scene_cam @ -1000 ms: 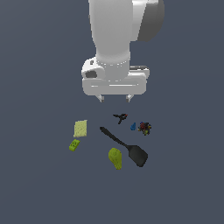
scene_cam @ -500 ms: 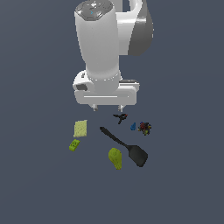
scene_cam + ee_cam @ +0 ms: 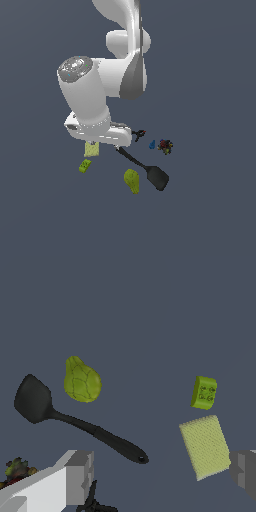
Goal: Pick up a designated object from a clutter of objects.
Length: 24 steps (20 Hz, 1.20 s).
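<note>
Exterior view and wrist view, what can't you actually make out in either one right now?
- Pincer: exterior view, mostly hidden under the arm's white body; only its fingertips show, apart.
- Pale green flat square: exterior view, upper part covered by the arm.
- Black clamp: wrist view, cut off by the picture's edge.
- Dark multicoloured piece: too small to identify.
- Blue bit: too small to identify.

No legible text, label, brand, number or sign appears on any object or on the arm in either view.
</note>
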{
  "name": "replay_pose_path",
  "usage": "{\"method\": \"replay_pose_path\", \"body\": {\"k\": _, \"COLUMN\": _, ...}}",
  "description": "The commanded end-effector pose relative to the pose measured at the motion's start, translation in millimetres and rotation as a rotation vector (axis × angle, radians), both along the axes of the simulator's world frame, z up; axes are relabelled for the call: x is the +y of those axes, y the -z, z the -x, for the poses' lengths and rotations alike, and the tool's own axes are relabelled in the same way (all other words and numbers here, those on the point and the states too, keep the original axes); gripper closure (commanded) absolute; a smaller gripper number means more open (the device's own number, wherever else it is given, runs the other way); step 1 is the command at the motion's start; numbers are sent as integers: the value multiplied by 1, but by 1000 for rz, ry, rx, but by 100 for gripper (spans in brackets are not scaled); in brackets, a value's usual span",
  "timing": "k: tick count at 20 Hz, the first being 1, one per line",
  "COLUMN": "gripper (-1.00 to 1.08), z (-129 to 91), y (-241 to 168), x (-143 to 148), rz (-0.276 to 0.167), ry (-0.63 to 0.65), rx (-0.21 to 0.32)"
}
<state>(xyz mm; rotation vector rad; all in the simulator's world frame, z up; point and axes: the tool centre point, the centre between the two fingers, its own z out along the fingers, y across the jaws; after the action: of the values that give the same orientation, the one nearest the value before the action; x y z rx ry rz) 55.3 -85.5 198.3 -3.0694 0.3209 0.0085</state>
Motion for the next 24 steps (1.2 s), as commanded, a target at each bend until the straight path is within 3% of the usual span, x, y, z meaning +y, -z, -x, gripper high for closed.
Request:
{"method": "replay_pose_path", "body": {"k": 1, "gripper": -92, "z": -5, "y": 26, "x": -23, "rz": 6, "ry": 39, "rx": 0}}
{"method": "replay_pose_path", "body": {"k": 12, "gripper": -92, "z": -6, "y": 113, "x": -100, "rz": 43, "ry": 157, "rx": 4}}
{"method": "replay_pose_path", "body": {"k": 24, "gripper": -92, "z": -2, "y": 136, "x": -119, "rz": 55, "ry": 183, "rx": 7}}
